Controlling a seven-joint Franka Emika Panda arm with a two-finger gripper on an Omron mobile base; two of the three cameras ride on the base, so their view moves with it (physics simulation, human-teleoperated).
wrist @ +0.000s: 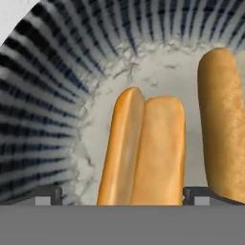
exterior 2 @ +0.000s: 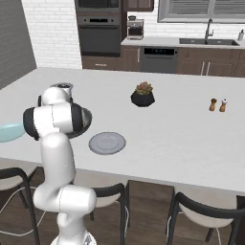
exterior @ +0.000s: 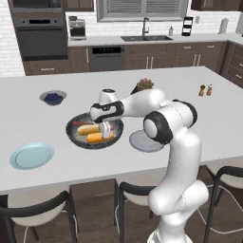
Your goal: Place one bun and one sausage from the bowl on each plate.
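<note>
Left of centre in the left base view, the hand point(exterior: 105, 128) hangs low over the bowl point(exterior: 78, 136), fingers pointing down. Jaws are spread wide, one dark tip point(wrist: 48, 195) at each bottom corner of the hand view, straddling the orange bun point(wrist: 143, 148) without gripping it. That bun point(exterior: 100, 137) lies along the lower part of the bowl in the left base view; the paler bun point(exterior: 89, 128) sits just above it, and a red-brown sausage point(exterior: 79, 123) shows near the bowl's upper left rim. In the hand view the paler bun point(wrist: 222, 119) lies at the right, apart from the orange one. Grey plate point(exterior: 142, 141) rests on the white counter point(exterior: 190, 109) just right of the bowl; blue-green plate point(exterior: 32, 155) lies at lower left, well apart. Small grey bowl of blue berries point(exterior: 52, 98) sits upper left; potted plant point(exterior 2: 142, 94) and two shakers point(exterior 2: 217, 105) farther back.
</note>
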